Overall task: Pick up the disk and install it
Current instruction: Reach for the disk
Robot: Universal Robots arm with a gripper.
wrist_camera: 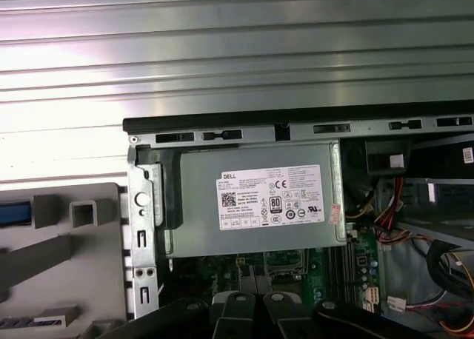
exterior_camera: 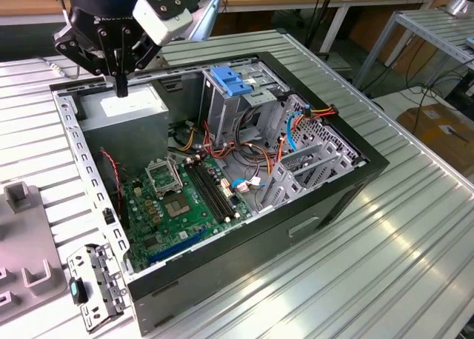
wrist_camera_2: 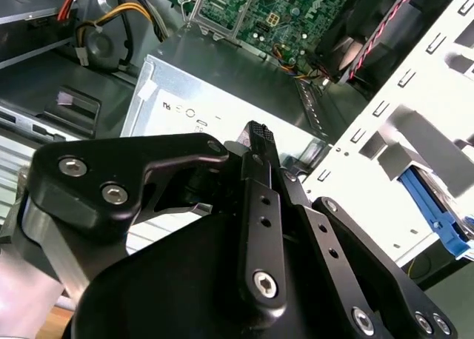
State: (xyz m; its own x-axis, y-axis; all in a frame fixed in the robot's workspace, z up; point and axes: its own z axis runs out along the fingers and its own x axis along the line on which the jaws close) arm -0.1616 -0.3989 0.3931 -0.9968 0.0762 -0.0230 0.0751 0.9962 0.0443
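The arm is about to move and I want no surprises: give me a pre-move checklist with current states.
1. Gripper carries the disk: not ok, fingers shut, empty.
2. Gripper clear of power supply: ok, hovering above.
3. Case open: ok.
4. Disk located: cannot tell; a blue part tops the drive cage.
5. Cables clear of cage: cannot tell.

We see the gripper [exterior_camera: 121, 86], fingertips together, just above the power supply [exterior_camera: 141, 111] in 1 open case [exterior_camera: 318, 206]; a blue-topped cage [exterior_camera: 222, 109] stands near that supply.
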